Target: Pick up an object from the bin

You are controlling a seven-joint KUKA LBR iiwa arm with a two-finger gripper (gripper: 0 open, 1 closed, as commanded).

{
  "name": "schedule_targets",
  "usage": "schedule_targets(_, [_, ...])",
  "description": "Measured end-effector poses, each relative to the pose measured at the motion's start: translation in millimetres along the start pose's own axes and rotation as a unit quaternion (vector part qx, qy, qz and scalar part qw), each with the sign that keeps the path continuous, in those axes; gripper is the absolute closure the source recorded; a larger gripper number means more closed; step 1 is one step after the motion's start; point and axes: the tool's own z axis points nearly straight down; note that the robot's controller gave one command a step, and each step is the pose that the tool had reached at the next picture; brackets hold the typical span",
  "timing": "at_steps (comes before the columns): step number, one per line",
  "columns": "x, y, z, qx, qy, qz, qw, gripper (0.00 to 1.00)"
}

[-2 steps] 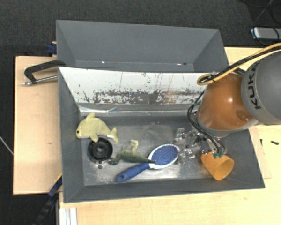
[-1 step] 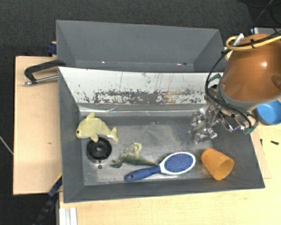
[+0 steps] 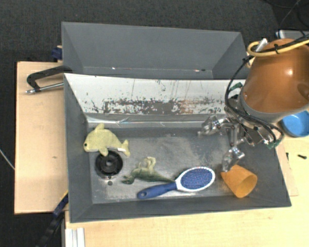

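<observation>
Partly hidden beneath orange wrist cover (image 3: 278,81): gripper (image 3: 222,142), metal fingers (image 3: 232,156) spread, empty, just above tipped conical orange cup (image 3: 239,181).

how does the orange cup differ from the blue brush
The orange cup is short, hollow and tipped on its side; the blue brush is long and lies flat, handle pointing left. The cup lies beside the tool; the brush farther left. Both rest on the bin floor.
</observation>
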Motion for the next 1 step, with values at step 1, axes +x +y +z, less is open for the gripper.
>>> schedule_targets(1, [20.5, 7.7, 80.8, -0.003, 0.0048, -0.061, 0.9981, 0.00])
